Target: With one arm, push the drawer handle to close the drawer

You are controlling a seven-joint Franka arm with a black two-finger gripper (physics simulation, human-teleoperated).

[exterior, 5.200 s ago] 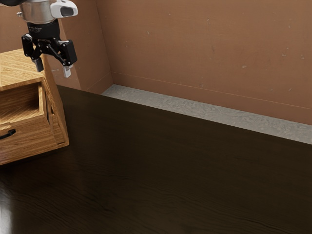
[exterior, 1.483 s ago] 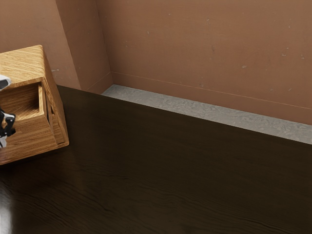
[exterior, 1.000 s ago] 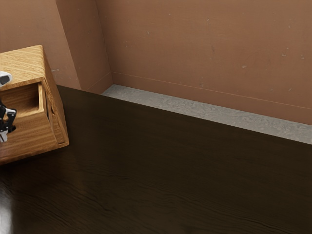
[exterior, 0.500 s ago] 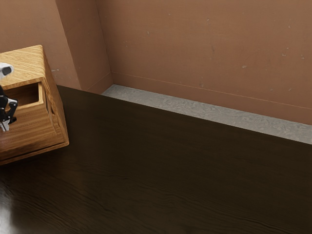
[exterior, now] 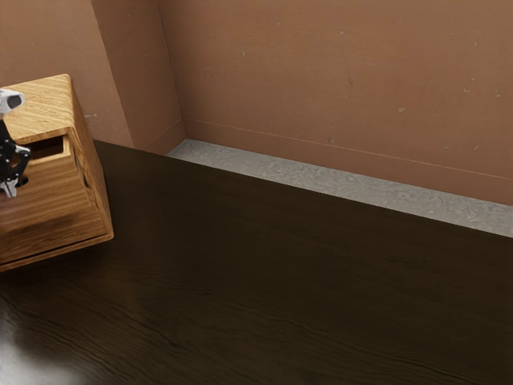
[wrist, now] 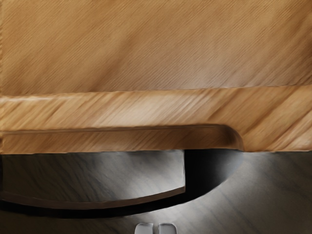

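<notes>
Hold the gripper [exterior: 10, 190] with fingertips together, near the black handle [exterior: 23, 181] of the drawer [exterior: 60, 200], partly open in the wooden cabinet [exterior: 40, 98].

Exterior view: illumination is moderate and even on the wall [exterior: 337, 80]. The cabinet top [exterior: 40, 100] reads brighter than the drawer front [exterior: 56, 200], which carries a soft dark shadow low down. The table [exterior: 240, 281] is dim, with whitish glare at the exterior view's near left. Wrist view: pale sheen on grey surfaces beside deep black.
</notes>
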